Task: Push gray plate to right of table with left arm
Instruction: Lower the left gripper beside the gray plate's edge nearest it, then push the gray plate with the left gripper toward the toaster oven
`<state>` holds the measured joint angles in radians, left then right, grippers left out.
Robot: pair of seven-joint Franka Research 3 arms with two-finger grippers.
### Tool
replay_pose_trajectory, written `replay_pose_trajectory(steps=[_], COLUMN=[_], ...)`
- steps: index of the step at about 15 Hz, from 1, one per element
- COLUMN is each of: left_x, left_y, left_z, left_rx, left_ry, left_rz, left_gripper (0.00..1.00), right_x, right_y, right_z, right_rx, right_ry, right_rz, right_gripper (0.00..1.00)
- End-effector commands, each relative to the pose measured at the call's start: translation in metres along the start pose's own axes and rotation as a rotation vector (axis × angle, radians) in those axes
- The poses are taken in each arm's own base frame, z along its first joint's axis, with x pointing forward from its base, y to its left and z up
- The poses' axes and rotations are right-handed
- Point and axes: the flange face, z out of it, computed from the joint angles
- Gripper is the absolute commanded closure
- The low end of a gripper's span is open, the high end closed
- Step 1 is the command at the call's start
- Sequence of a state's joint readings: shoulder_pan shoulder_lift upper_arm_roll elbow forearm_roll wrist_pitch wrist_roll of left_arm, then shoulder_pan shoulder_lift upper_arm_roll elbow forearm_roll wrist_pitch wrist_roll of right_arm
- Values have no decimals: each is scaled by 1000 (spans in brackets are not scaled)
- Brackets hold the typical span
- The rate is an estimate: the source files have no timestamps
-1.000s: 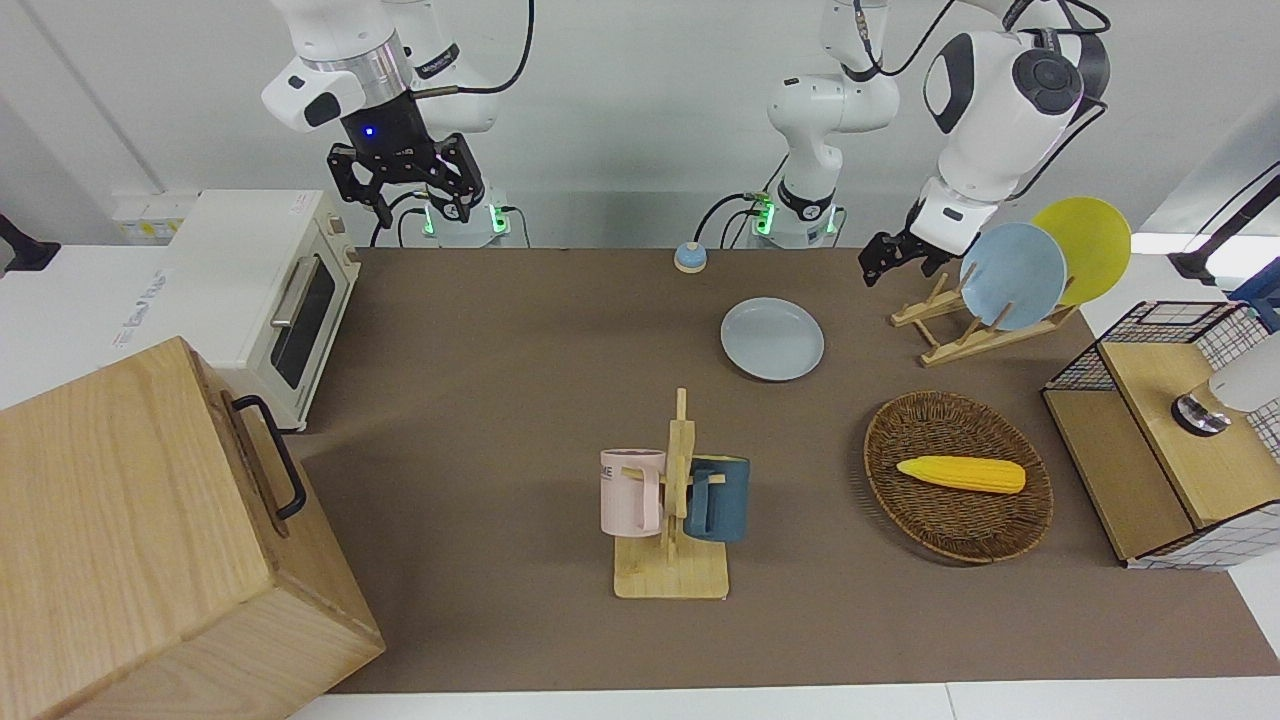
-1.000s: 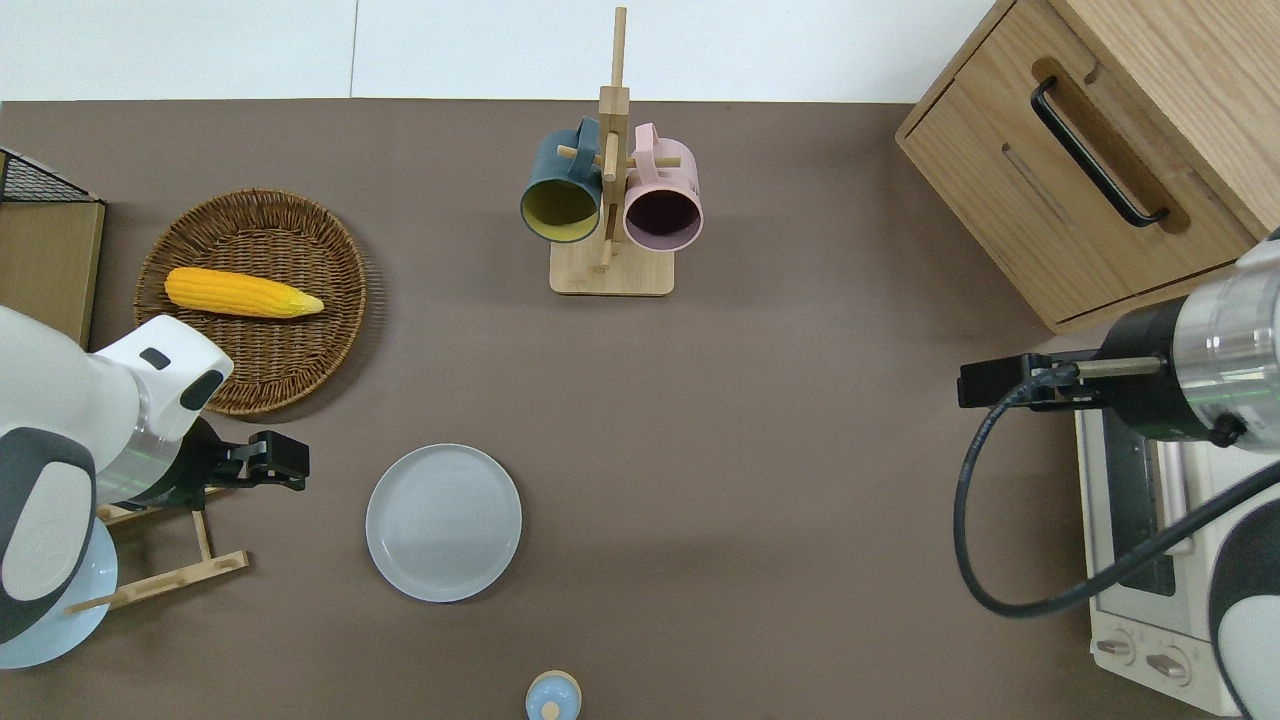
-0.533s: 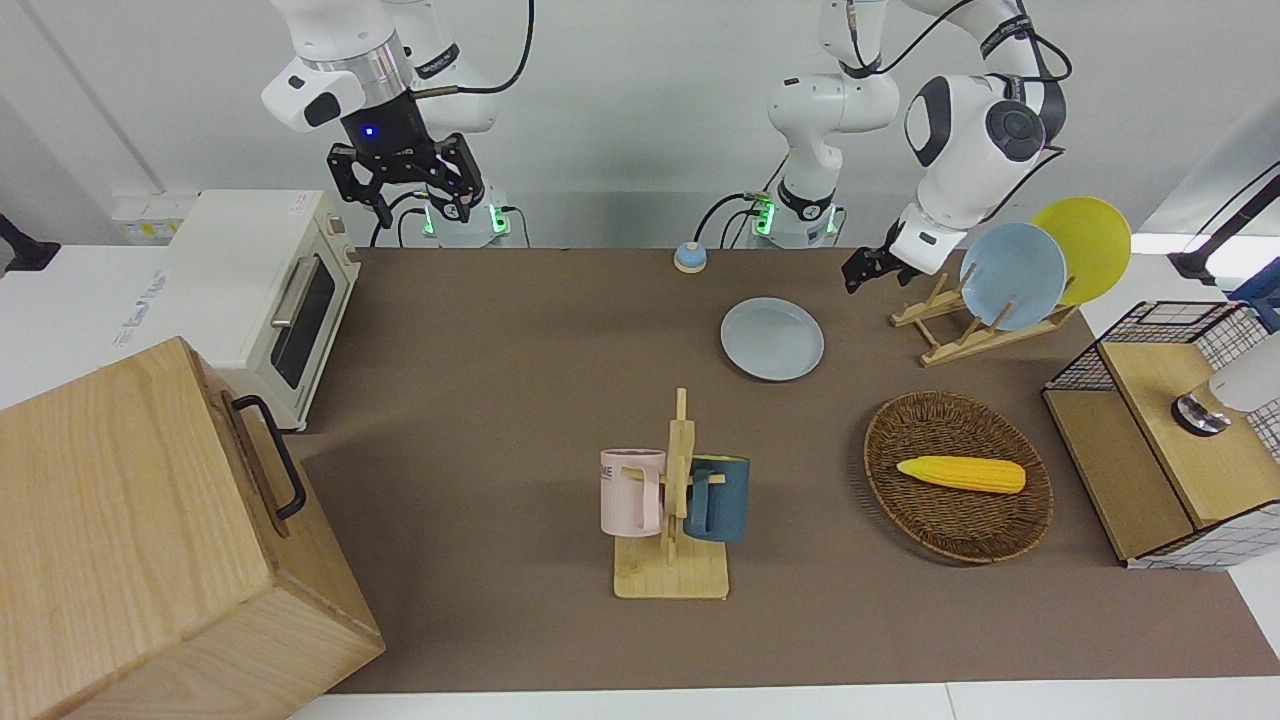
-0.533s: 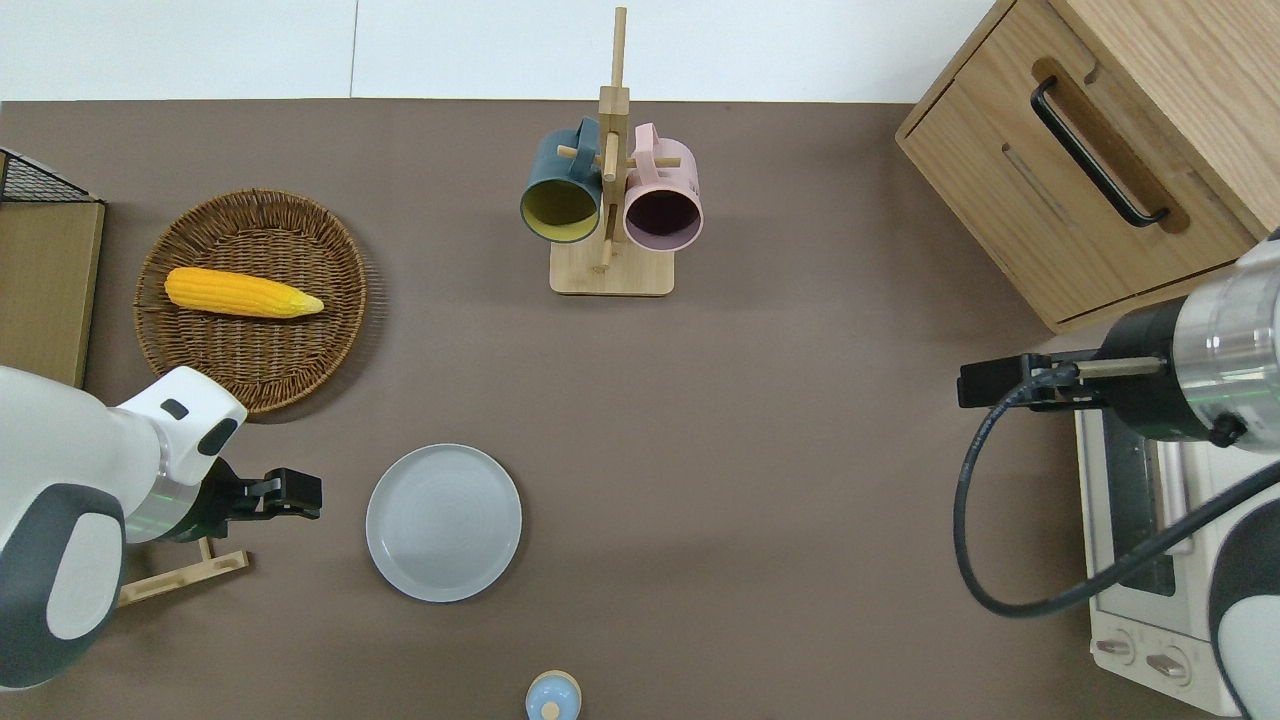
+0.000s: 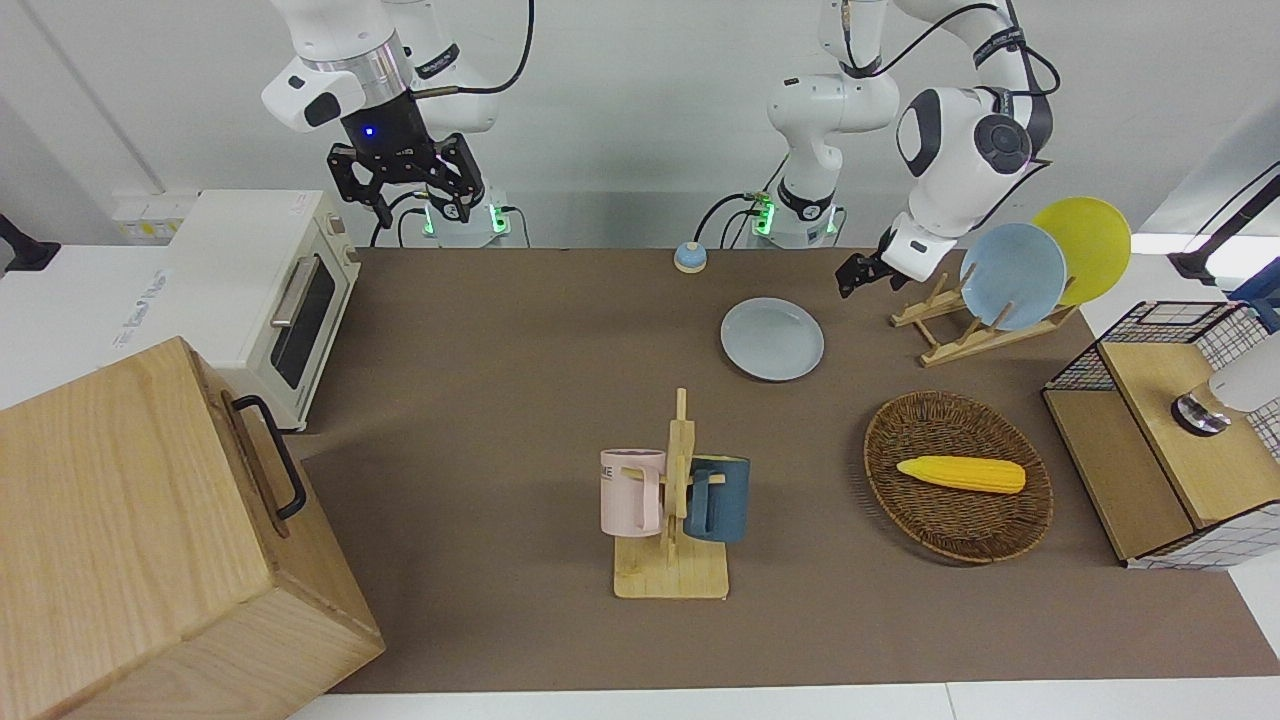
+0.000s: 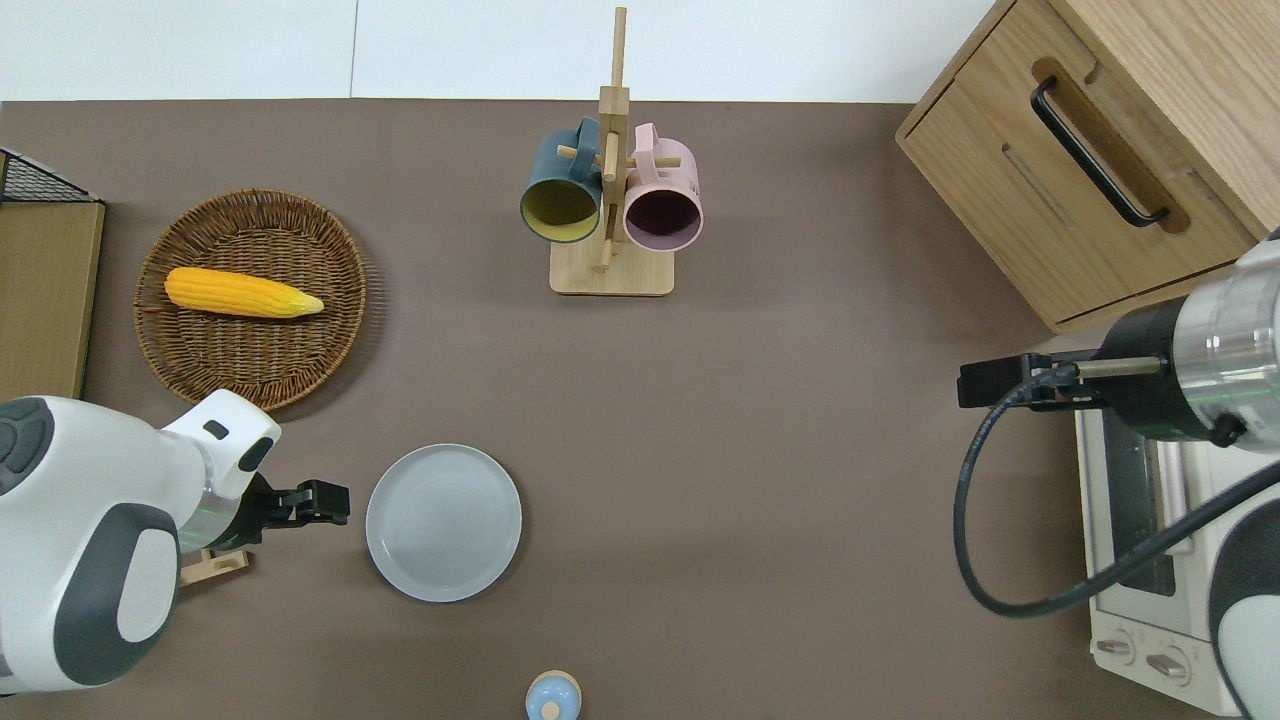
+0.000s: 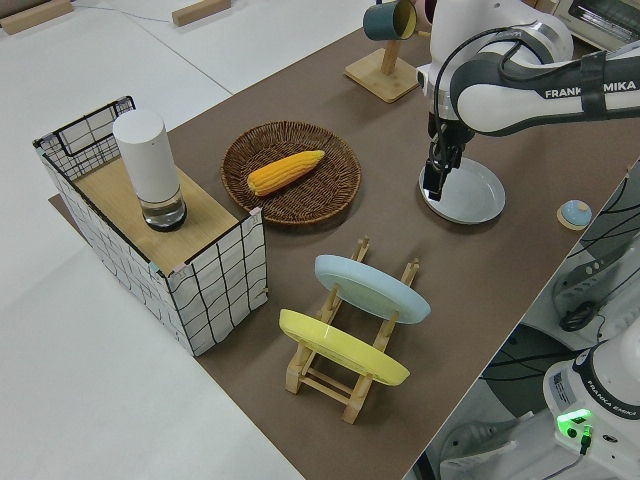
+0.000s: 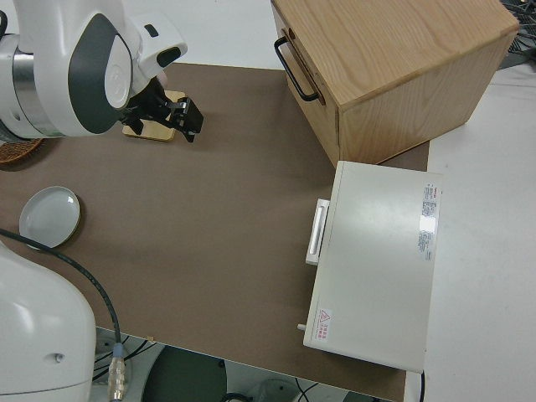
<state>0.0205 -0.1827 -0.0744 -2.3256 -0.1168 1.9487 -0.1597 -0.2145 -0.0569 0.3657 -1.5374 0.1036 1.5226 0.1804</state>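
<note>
The gray plate [image 5: 772, 339] lies flat on the brown table [image 5: 500, 350], nearer to the robots than the mug rack; it also shows in the overhead view [image 6: 443, 522] and the left side view [image 7: 467, 190]. My left gripper [image 6: 335, 503] is well above the table, to the side of the plate, on the side toward the left arm's end of the table, with a small gap to the rim. Its fingers are open and hold nothing. It also shows in the front view [image 5: 850, 280]. My right gripper [image 5: 405, 195] is open and parked.
A wooden rack holds a sky-blue plate [image 5: 1013, 275] and a yellow plate [image 5: 1085, 245] beside the left arm. A wicker basket [image 5: 900, 420] holds corn. A mug rack [image 5: 670, 570], a small blue knob [image 5: 689, 257], a toaster oven [image 5: 260, 290] and a wooden cabinet [image 5: 150, 540] also stand here.
My left gripper has moved from over the plate rack toward the gray plate, mostly coming down and closing only part of the gap to its rim. The plate and the right arm have not moved.
</note>
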Motion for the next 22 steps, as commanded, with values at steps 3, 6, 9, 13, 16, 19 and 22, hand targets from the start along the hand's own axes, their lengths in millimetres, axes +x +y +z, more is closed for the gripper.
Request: replay_pose_trajectory(steps=[3, 6, 9, 13, 16, 19, 22], left_x=[2, -1, -4, -9, -11, -13, -15], left_y=[16, 21, 19, 20, 21, 20, 20], left_z=[45, 67, 80, 89, 93, 99, 107], left_rx=[-5, 2, 5, 11, 13, 14, 17], left_ry=[0, -4, -9, -21, -23, -21, -23], left_rz=[23, 34, 36, 52, 57, 57, 56], left_gripper=[13, 15, 25, 38, 61, 109, 216], right_x=[1, 1, 1, 1, 1, 1, 1], right_y=[0, 0, 0, 0, 0, 0, 0], right_z=[-3, -3, -3, -3, -3, -3, -3], right_rx=[18, 18, 18, 18, 18, 18, 18], right_ry=[0, 0, 0, 0, 0, 0, 0], right_rz=[3, 3, 3, 4, 3, 3, 3], right_gripper=[5, 5, 5, 5, 5, 5, 5])
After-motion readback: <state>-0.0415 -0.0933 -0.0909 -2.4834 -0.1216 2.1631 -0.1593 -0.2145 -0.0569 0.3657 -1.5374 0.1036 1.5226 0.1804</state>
